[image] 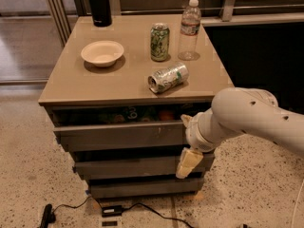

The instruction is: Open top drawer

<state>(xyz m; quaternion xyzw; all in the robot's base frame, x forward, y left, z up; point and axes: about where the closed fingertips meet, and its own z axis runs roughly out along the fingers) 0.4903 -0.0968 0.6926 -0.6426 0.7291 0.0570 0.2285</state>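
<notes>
The top drawer (118, 136) is the uppermost grey front of the cabinet, under the tan tabletop (71, 87). It stands pulled out a little, and the gap above its front shows colourful packets inside (142, 113). My gripper (190, 146), at the end of the white arm (247, 115), is at the right end of the drawer front, against or just in front of it. A cream part of the gripper hangs down over the drawer below.
Two narrower grey drawers (128, 166) sit below. On the top stand a black bottle (99, 4), a white bowl (102, 52), an upright green can (159, 42), a water bottle (190, 30) and a can lying down (167, 77). Cables and an adapter (111, 210) lie on the floor.
</notes>
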